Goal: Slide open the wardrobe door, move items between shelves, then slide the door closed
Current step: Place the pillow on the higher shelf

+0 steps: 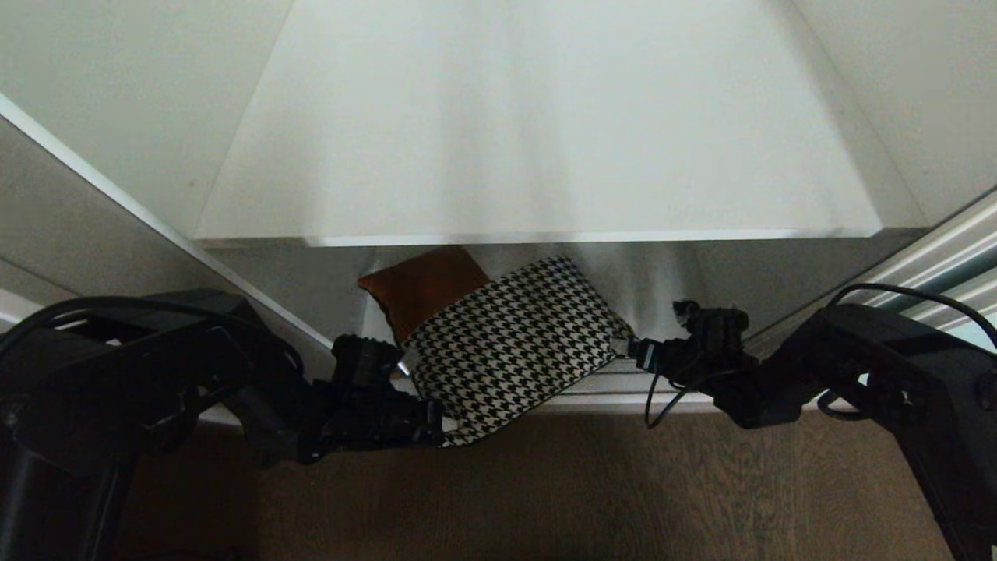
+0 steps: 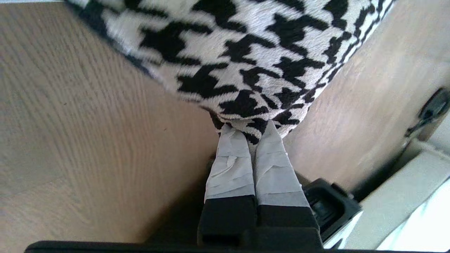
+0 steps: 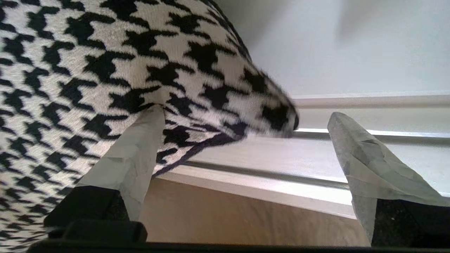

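A black-and-white houndstooth bundle [image 1: 506,343] lies tilted across the front lip of the bottom shelf [image 1: 670,300], its near corner hanging over the floor. My left gripper [image 1: 438,422] is shut on that near corner; in the left wrist view the taped fingers [image 2: 230,165] pinch the fabric [image 2: 246,63]. My right gripper [image 1: 635,352] stands open at the bundle's right corner. In the right wrist view that corner [image 3: 197,80] sits between the spread fingers [image 3: 355,147]. An orange-brown bundle [image 1: 424,292] lies behind. The upper shelf [image 1: 545,156] is bare. The sliding wardrobe door [image 1: 962,257] shows at the right edge.
The wardrobe's bottom track [image 3: 281,168] runs along the front, with wooden floor [image 1: 545,491] below it. A pale side panel [image 1: 70,226] slants along the left. The upper shelf's front edge [image 1: 545,237] overhangs both bundles.
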